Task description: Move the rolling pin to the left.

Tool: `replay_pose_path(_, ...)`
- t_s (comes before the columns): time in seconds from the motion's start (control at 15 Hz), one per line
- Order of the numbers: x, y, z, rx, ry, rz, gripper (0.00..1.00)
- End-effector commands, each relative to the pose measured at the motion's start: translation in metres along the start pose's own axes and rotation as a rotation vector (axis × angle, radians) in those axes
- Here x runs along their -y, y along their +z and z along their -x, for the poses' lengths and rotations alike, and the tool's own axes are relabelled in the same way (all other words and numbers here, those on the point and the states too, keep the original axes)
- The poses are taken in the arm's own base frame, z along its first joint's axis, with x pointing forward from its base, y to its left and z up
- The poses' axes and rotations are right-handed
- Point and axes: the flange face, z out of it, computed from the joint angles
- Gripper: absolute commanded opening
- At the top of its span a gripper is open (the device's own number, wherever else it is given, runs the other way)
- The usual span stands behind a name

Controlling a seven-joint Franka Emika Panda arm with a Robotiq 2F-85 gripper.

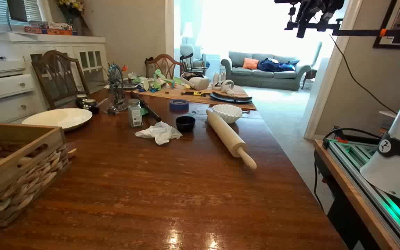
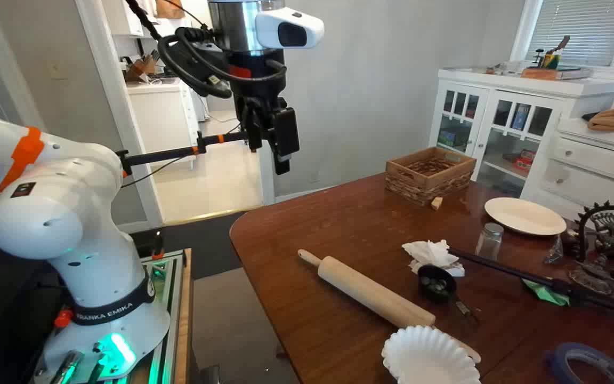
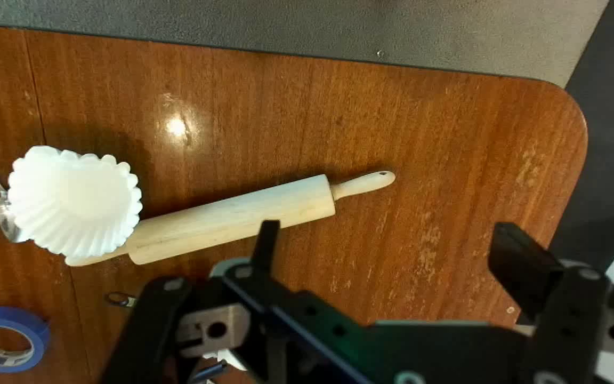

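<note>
The rolling pin (image 1: 226,134) is a pale wooden cylinder with a handle at each end. It lies flat on the brown table near its edge and shows in both exterior views (image 2: 373,292). In the wrist view the rolling pin (image 3: 232,216) lies slantwise, left of centre. One handle points toward the table's rounded corner; the other is partly hidden by a white fluted dish (image 3: 75,200). My gripper (image 3: 387,234) is open and empty, its fingers wide apart with only tabletop between them. In an exterior view the gripper (image 2: 269,154) hangs high above the table, apart from the pin.
The fluted dish (image 2: 429,356) stands against or very near the pin's far end. A black cup (image 1: 185,123), crumpled paper (image 1: 160,132), glass jar (image 1: 135,113) and blue tape (image 1: 179,105) are close by. A wooden basket (image 2: 429,173) and plate (image 2: 525,216) stand farther off.
</note>
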Motion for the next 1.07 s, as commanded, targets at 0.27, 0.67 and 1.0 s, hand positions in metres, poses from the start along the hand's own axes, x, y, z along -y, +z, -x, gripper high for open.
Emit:
replay_pose_path(0.27,0.0,-0.001,0.0,0.001,0.0,0.0,1.0)
replay_pose_path(0.67,-0.021,0.025,-0.031,-0.011,0.221,0.022,1.0)
replay_pose_path(1.0,-0.045,0.086,-0.075,0.009,0.47,0.068,1.0)
